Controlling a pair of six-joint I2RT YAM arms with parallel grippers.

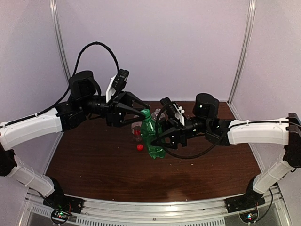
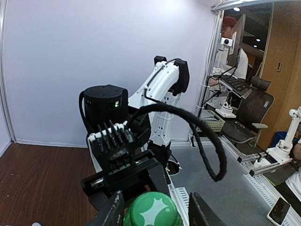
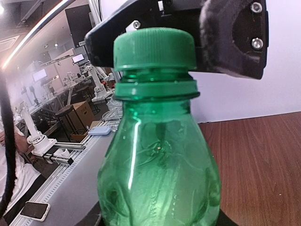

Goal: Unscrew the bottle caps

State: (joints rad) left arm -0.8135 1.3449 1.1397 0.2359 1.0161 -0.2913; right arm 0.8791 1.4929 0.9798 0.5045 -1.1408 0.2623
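Note:
A green bottle (image 1: 149,129) (image 3: 160,165) is held in the air above the table with its green cap (image 1: 146,113) (image 2: 153,212) (image 3: 154,47) on. My right gripper (image 1: 159,140) is shut on the bottle's body from the right. My left gripper (image 1: 144,114) (image 2: 155,209) straddles the green cap from the left. Its jaws are open, one finger against the cap, and the left wrist view shows a slim gap at the other. A loose red cap (image 1: 139,147) lies on the table left of the bottle. Behind it stands a clear bottle with a red label (image 1: 137,131), partly hidden.
The dark wooden table (image 1: 94,165) is walled in white at the back and sides. A black cable (image 1: 190,155) from the right arm loops above the table right of the green bottle. Part of another clear bottle (image 1: 157,113) shows behind the grippers.

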